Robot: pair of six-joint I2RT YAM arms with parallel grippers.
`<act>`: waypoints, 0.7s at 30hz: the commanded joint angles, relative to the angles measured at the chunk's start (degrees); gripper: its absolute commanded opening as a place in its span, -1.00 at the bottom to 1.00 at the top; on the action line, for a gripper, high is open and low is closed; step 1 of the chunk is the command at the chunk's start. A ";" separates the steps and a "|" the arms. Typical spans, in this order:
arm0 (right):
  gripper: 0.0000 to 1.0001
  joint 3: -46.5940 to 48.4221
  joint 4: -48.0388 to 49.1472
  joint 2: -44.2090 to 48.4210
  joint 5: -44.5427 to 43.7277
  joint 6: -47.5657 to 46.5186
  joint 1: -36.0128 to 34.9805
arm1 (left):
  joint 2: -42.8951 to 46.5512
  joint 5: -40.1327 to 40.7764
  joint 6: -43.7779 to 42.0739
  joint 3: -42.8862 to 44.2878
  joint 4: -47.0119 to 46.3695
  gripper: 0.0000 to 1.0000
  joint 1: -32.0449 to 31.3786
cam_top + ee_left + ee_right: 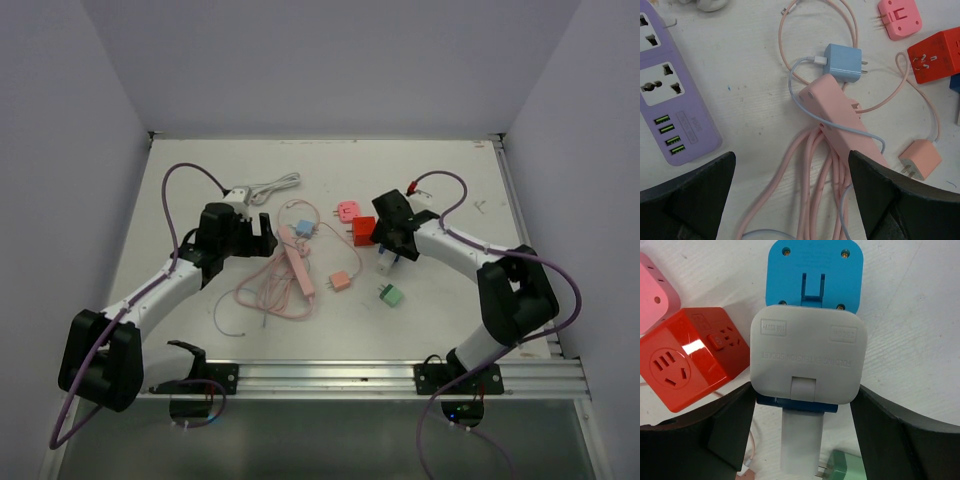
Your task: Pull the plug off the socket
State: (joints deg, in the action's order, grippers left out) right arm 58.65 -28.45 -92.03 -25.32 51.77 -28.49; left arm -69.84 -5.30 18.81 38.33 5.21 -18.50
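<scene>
A white folding extension socket (807,355) with a blue plug adapter (812,270) joined to it lies on the table; in the top view the pair (386,266) sits under my right gripper. My right gripper (802,396) is closing on this white socket, one finger on each side. My left gripper (792,200) is open and empty, hovering over the coiled pink cord (815,185) of a pink power strip (840,117); in the top view the left gripper (258,232) is left of the strip (300,262).
A red cube socket (690,357), a pink adapter (652,300) and a green plug (840,465) lie close around the right gripper. A purple power strip (670,100), a light blue charger (842,62), a salmon charger (920,159) and a white cord (275,185) lie near the left gripper.
</scene>
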 commanded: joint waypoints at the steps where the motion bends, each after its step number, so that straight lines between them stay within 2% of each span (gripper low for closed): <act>1: 0.55 -0.99 2.69 -0.52 -4.82 -3.24 0.01 | 1.73 0.20 -1.32 -0.18 -2.93 0.97 -0.31; 6: 0.53 -3.81 7.44 0.00 -4.74 -9.30 0.10 | 1.82 -0.06 -1.32 -0.36 -2.93 0.97 -0.31; 12: 0.37 -6.00 12.27 2.11 -4.48 -16.86 0.80 | 1.73 -0.32 -1.23 -0.36 -3.02 0.97 -0.31; 17: 0.05 -7.67 15.61 3.52 -0.62 -23.02 1.77 | 1.64 -0.76 -1.23 -0.53 -3.28 0.97 -0.31; 18: -0.07 -7.68 15.61 3.78 -0.43 -24.51 1.77 | 1.64 -0.76 -1.14 -0.53 -3.28 0.97 -0.31; 21: -0.20 -8.12 16.14 4.66 1.49 -27.58 1.77 | 1.47 -1.03 -1.23 -0.53 -3.37 0.97 -0.31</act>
State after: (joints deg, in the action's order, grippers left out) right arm 50.96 -15.42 -90.35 -25.21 30.13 -26.92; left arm -69.41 -5.43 18.81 38.00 4.80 -18.50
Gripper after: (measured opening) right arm 0.654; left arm 0.983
